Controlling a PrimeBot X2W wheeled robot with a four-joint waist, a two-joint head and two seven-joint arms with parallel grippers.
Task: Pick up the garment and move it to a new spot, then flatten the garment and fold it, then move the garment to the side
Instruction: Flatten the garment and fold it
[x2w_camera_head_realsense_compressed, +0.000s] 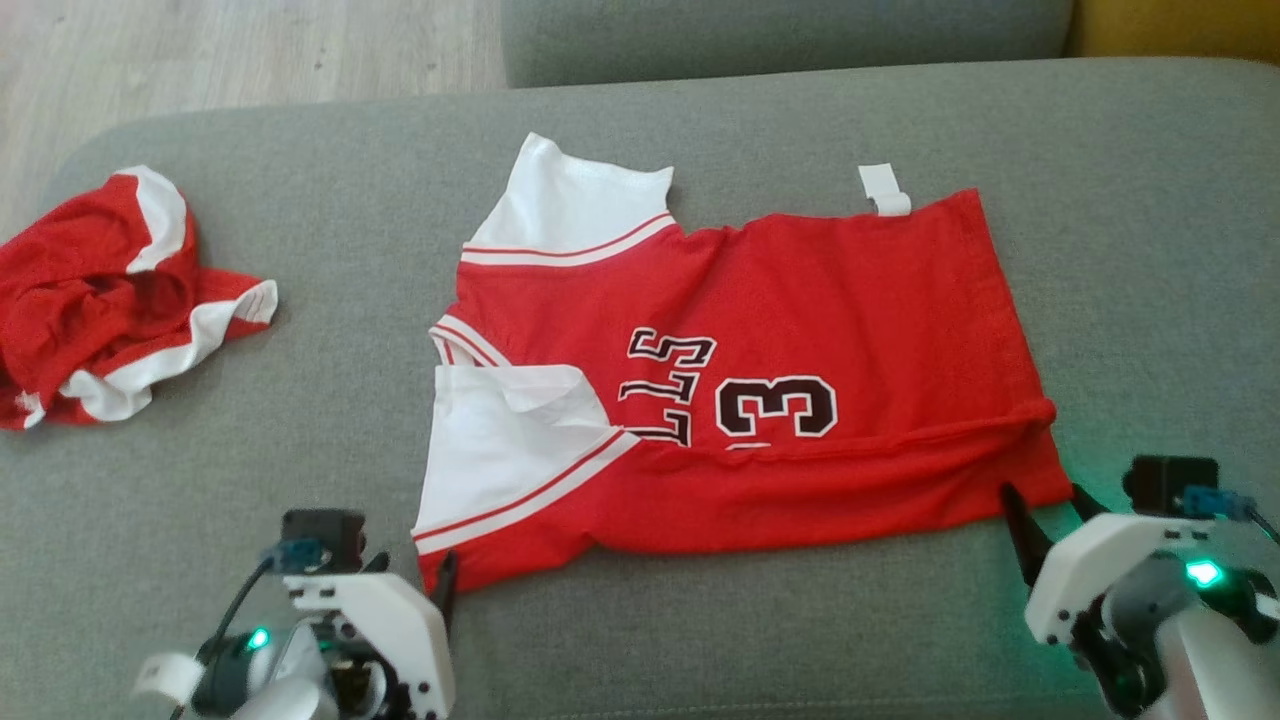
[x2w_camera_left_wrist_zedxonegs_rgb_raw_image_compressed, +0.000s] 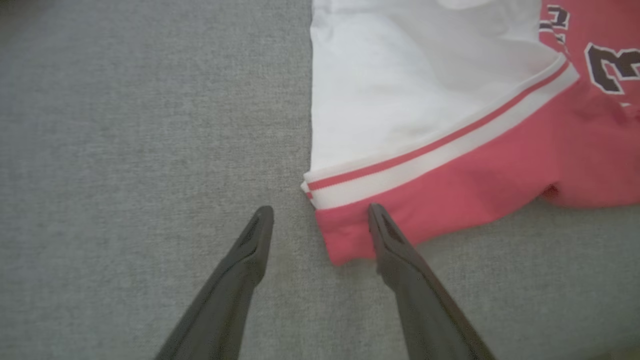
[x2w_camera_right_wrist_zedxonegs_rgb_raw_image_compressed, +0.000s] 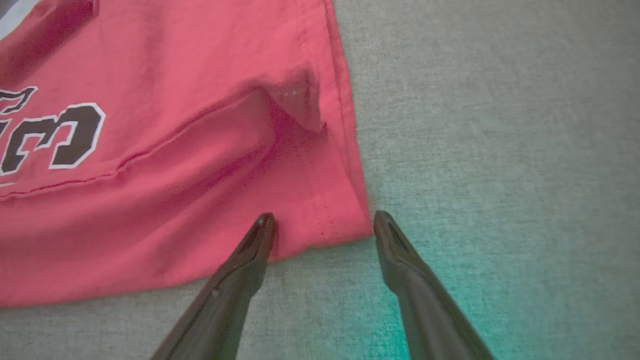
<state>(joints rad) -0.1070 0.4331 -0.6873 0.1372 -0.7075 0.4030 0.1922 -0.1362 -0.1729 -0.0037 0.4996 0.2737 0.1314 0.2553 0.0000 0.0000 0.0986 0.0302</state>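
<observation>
Surface: grey sofa seat (x2w_camera_head_realsense_compressed: 800, 620), with wood floor (x2w_camera_head_realsense_compressed: 250, 50) beyond its far left.

Left gripper (x2w_camera_left_wrist_zedxonegs_rgb_raw_image_compressed: 320, 210): jaws wide apart, nothing held. Tips straddle the near left corner of the jersey (x2w_camera_left_wrist_zedxonegs_rgb_raw_image_compressed: 450, 200); the right finger lies over the red hem, contact unclear.

Right gripper (x2w_camera_right_wrist_zedxonegs_rgb_raw_image_compressed: 322, 216): jaws wide, nothing held. Tips straddle the near right corner.

Jersey lies spread mid-seat, white sleeves to the left, hem to the right, number 3 facing up. A crease runs along its near part. White tag (x2w_camera_head_realsense_compressed: 885, 190) sits at its far edge.

Crumpled red-and-white cloth (x2w_camera_head_realsense_compressed: 110, 300) at left, well apart.
</observation>
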